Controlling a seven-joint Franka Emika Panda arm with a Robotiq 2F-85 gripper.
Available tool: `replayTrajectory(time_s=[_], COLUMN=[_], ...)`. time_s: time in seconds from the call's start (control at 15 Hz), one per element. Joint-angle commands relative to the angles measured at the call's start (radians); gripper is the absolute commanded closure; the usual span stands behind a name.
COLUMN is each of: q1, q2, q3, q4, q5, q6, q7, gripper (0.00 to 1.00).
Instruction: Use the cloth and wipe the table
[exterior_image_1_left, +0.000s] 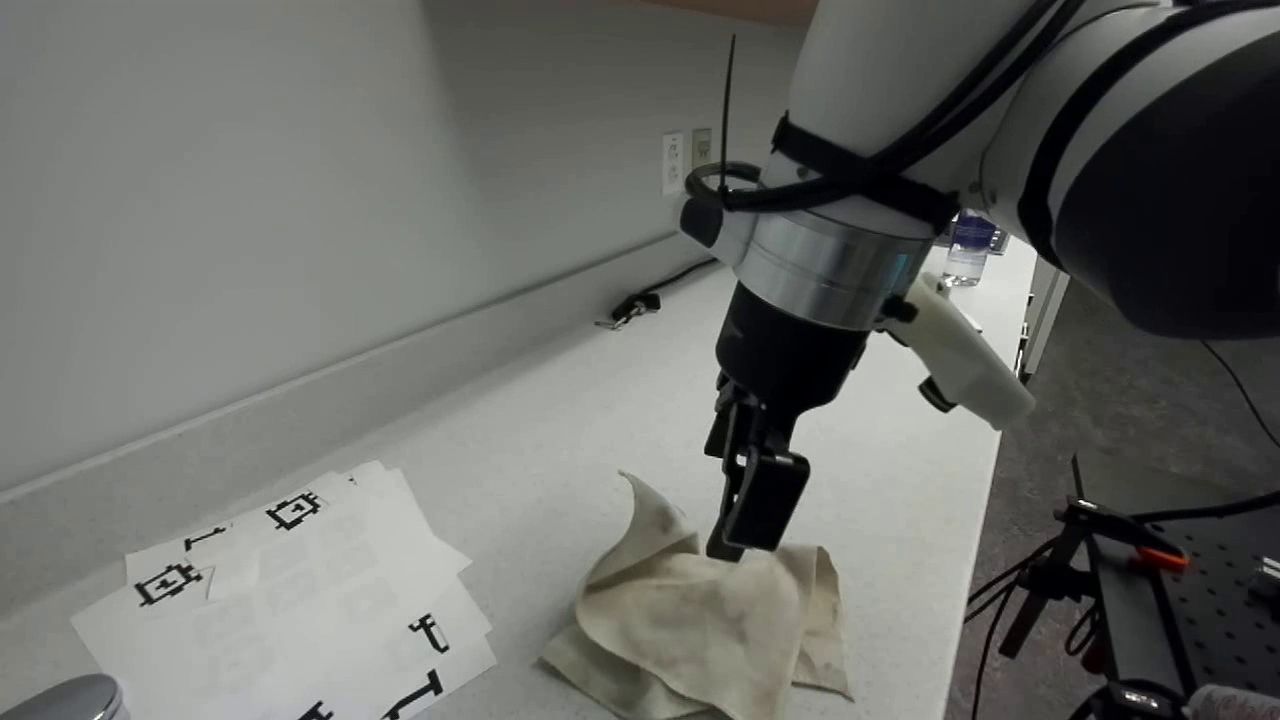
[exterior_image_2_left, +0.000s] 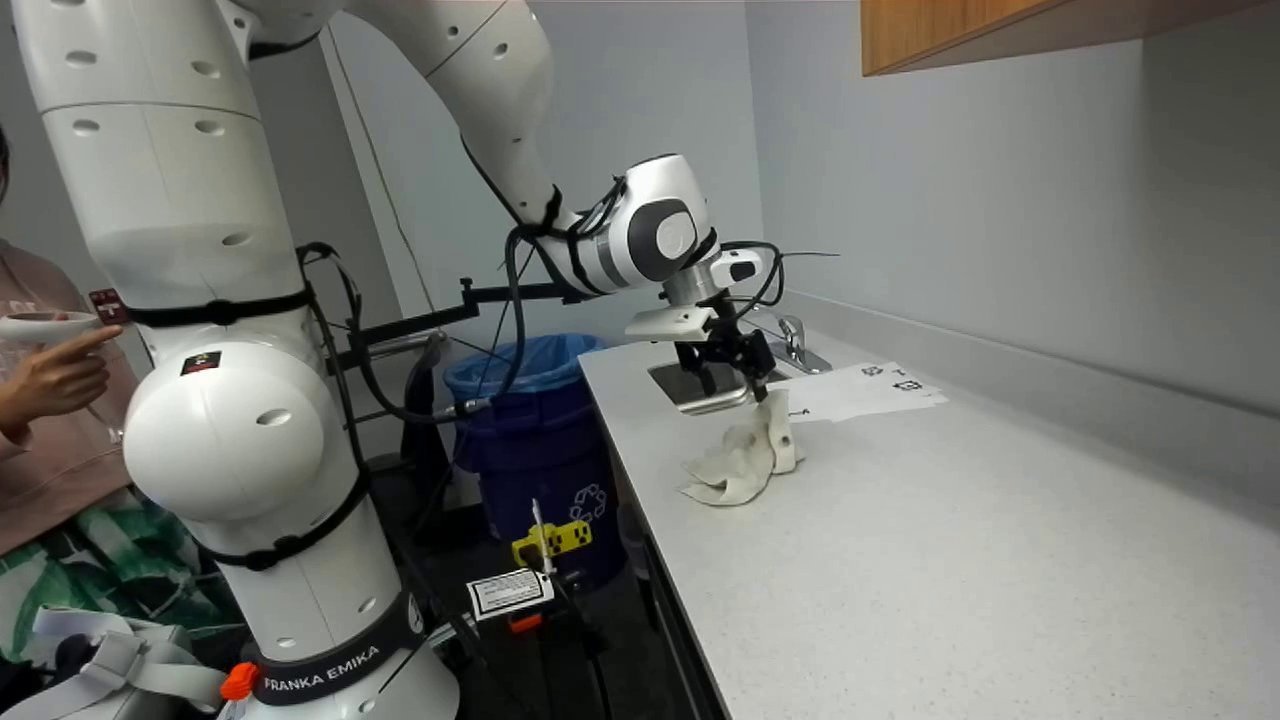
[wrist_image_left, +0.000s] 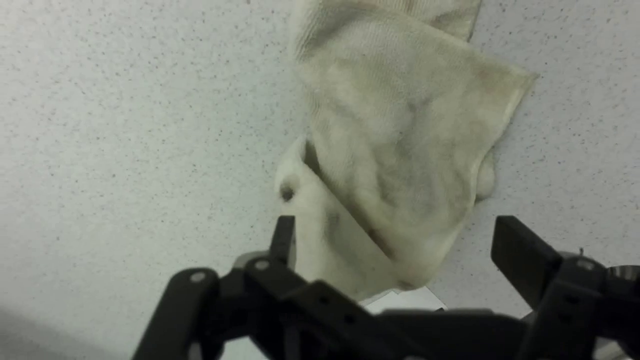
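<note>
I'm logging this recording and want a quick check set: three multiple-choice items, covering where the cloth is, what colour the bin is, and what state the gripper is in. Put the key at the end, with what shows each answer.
1. Where does the cloth lie?
A. Inside the sink
B. On the counter
C. On the floor

2. What colour is the body of the bin?
A. Blue
B. Red
C. Yellow

3. How does the gripper stand?
A. Shut on the cloth
B. Shut with nothing in it
C. Open

Key:
1: B, since both exterior views show it resting, crumpled, on the pale worktop.
2: A, since its side shows dark blue in an exterior view.
3: C, since the wrist view shows the jaws wide apart.
</note>
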Motion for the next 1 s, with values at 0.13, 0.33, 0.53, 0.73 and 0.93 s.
replayTrajectory(time_s=[0.13, 0.33, 0.53, 0.73, 0.93], q1=[-0.011, -0.011, -0.011, -0.011, -0.011], q2=[-0.022, -0.020, -0.018, -0.018, -0.018], q3=[0.013, 0.013, 0.013, 0.013, 0.013], q4=[-0.034, -0.038, -0.037, -0.037, -0.037], q5=[-0.027, -0.030, -0.030, -0.030, -0.030], q6=[0.034, 0.038, 0.038, 0.038, 0.038], q7=[0.042, 0.046, 0.046, 0.046, 0.046], gripper=[0.00, 0.00, 0.00, 0.00, 0.00])
